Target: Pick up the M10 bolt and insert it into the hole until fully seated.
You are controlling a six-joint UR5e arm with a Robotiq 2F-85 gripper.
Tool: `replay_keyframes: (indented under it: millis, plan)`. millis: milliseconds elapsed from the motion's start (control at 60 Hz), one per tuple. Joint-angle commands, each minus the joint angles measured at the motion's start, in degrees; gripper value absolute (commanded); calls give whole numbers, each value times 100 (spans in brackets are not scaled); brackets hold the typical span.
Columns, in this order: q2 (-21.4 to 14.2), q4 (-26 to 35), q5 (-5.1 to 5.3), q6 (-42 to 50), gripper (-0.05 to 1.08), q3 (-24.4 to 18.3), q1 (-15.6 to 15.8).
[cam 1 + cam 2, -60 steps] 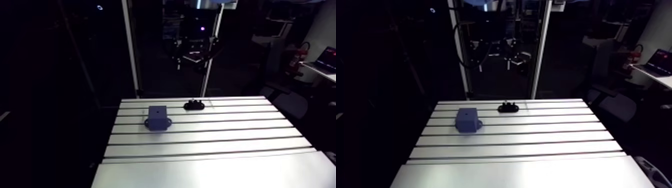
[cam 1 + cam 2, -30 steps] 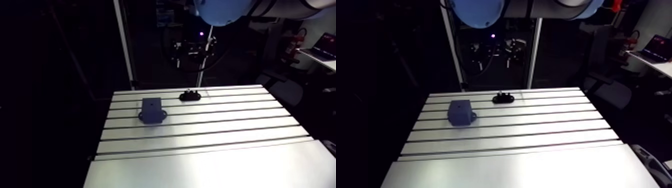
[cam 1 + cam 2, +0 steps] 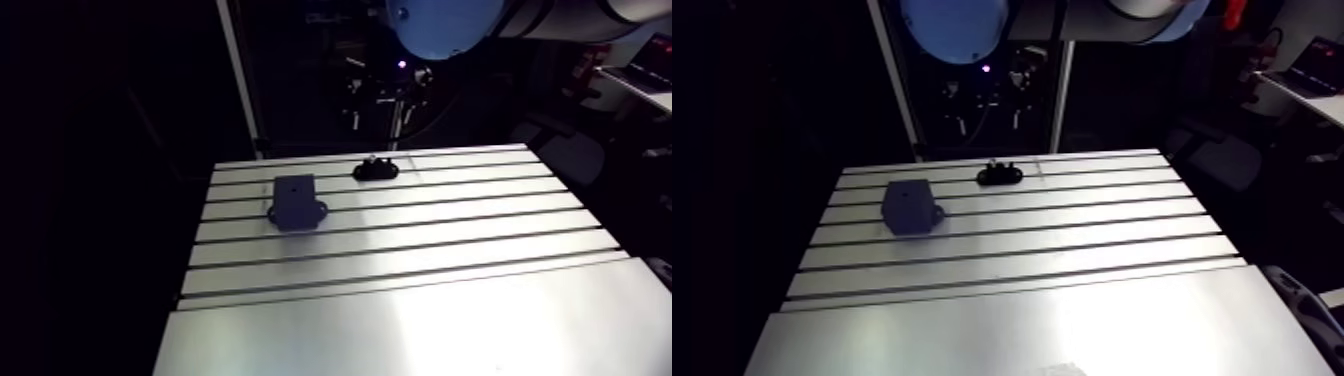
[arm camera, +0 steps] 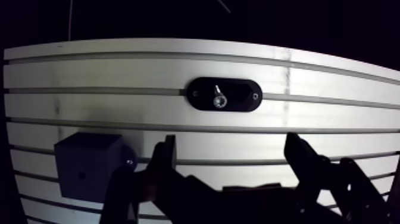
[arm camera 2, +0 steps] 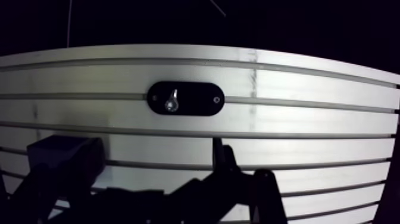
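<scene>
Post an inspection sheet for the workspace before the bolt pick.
surface: slotted aluminium table, slots running across it.
job's things: M10 bolt sits in a black oval holder; blue block with a small hole stands apart from the holder, beside the gripper.
clutter: nothing seen.
grippers: gripper open, nothing between its fingers, above the table with the holder ahead of it.
cables: nothing seen on the table.
surroundings: dim, cannot tell.

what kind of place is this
Likely a robot assembly test bench: a slotted aluminium table, a bolt in a black holder, and a blue block beside it.
</scene>
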Motion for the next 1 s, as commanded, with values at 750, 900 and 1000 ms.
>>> replay_keyframes:
  millis: [750,900,1000]
  plan:
    - [648,-363,14,183,31,-127,-25]
    - [717,-363,14,203,32,-153,-25]
    - [744,-363,14,203,33,-155,-25]
